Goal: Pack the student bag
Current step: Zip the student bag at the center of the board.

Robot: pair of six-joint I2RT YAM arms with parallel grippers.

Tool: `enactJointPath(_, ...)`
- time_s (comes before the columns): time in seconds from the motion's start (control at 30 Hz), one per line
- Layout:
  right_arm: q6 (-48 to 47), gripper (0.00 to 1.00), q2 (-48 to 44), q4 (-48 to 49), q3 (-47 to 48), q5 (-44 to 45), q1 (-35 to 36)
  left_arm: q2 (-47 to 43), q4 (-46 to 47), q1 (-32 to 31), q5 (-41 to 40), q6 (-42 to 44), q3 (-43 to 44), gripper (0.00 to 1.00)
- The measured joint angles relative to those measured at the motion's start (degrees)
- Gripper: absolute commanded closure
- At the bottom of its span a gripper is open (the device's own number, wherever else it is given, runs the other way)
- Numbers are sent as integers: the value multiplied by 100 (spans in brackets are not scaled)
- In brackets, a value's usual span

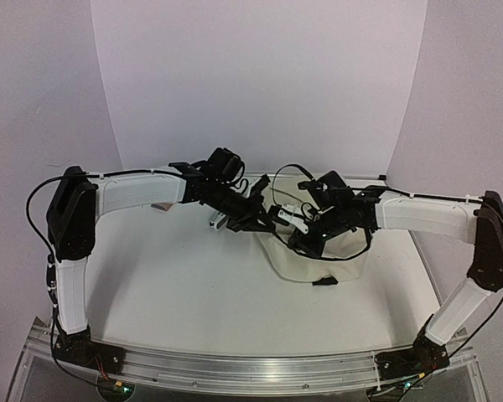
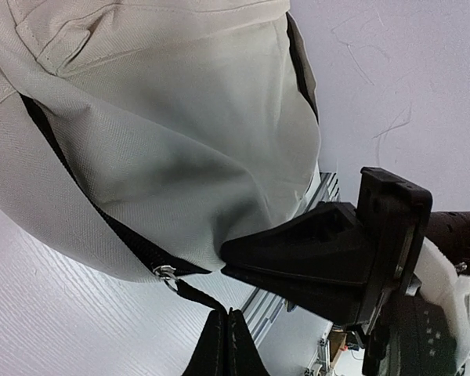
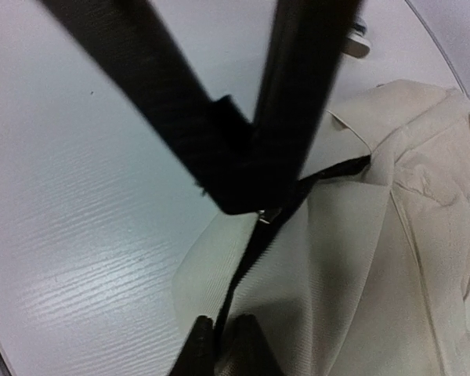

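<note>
The student bag (image 1: 318, 261) is a cream fabric backpack lying right of the table's middle. Both arms meet over its top. My left gripper (image 1: 245, 216) is shut on the black zipper pull strap (image 2: 189, 294), which hangs from a metal ring (image 2: 166, 272) on the bag's black zipper line; the cream fabric (image 2: 164, 133) fills the left wrist view. My right gripper (image 1: 306, 228) is shut on the bag's black zipper edge (image 3: 247, 266) and the cream fabric (image 3: 360, 274) beside it. The right gripper's black body (image 2: 321, 251) presses against the bag in the left wrist view.
A flat brownish object (image 1: 161, 205) lies partly under the left forearm. A small pale object (image 1: 218, 222) lies by the left gripper. A black buckle (image 1: 323, 282) hangs at the bag's near side. The aluminium rail (image 1: 251, 364) runs along the near edge.
</note>
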Motion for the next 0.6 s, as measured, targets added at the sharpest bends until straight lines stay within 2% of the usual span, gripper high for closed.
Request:
enactJointPath(0.23,-39,100,-272,165,-240,161,0,8,-57,219,-58,25,8,100)
enactJointPath(0.6,-669,100,-1646,374,-1440,262,-17,533,-670,355,-165,296,648,100)
